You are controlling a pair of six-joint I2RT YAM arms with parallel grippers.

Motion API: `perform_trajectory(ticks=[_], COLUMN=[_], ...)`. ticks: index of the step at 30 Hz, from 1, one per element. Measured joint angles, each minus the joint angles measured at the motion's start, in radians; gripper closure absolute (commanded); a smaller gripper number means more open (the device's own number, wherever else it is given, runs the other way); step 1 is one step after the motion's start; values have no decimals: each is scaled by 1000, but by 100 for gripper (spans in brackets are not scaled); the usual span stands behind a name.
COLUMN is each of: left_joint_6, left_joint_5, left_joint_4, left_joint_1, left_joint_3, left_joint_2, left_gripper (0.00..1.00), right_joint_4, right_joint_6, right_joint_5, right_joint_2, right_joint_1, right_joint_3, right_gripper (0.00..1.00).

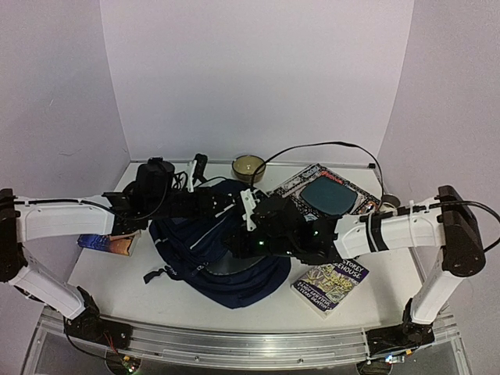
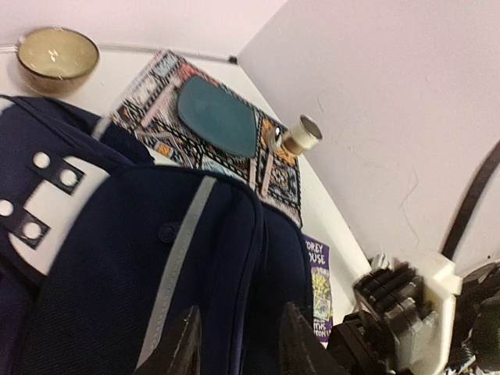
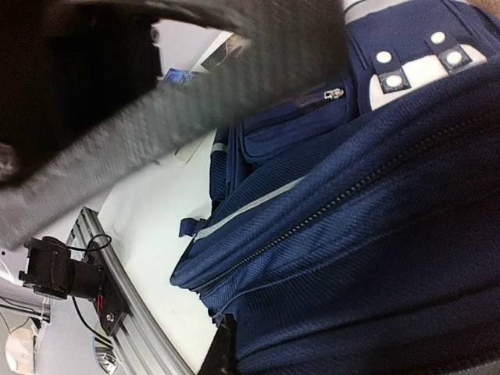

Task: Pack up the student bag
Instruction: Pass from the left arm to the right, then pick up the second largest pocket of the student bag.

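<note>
The student bag [image 1: 205,254], navy with a white stripe, lies in the middle of the table under both grippers. My left gripper [image 1: 248,209] reaches over its far side. In the left wrist view it [image 2: 238,342] is open, its fingers [image 2: 184,344] standing either side of a seam ridge of the bag [image 2: 117,258]. My right gripper [image 1: 254,244] is low on the bag's top. In the right wrist view one finger [image 3: 221,353] presses against the bag's fabric [image 3: 367,234] below a zipper. The other finger is hidden behind the fabric.
A patterned book [image 1: 306,183] with a teal oval case [image 1: 326,195] lies back right. A purple book [image 1: 332,283] lies right of the bag, a small book [image 1: 109,244] left of it. A bowl [image 1: 248,166], tape roll [image 1: 388,201] and black cylinder [image 1: 152,176] stand at the back.
</note>
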Motion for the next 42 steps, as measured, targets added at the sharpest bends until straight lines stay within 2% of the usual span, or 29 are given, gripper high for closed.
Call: perform_trajectory(ticks=[4,9,18,24,30,42], left_joint_6=[45,93,113,110,113,177], left_joint_5=[-73,-148,-159,-134,-79,-19], left_joint_4=[-30,-89,-171,-171,-96,114], left_joint_1=[2,3,3,3,-12,-54], left_joint_3=[-28,-120,-329,-433,-539,-601], left_joint_2=[-93,-225,-416,-520,-519,-382], left_gripper=[53,51,50,51,55,56], right_joint_4=[-10,-31,-100,-129,-134,-138], right_joint_6=[0,-8,-41,-56,-63,-75], right_joint_5=[-5,-10,-11,-10,-10,-16], right_joint_2=[0,0,0,0,0,0], right_joint_1=[-7,-19,-35,-37,-38,-41], right_joint_3=[24,58,145,157,170,179], right_gripper=[100,100,100,100,100,100])
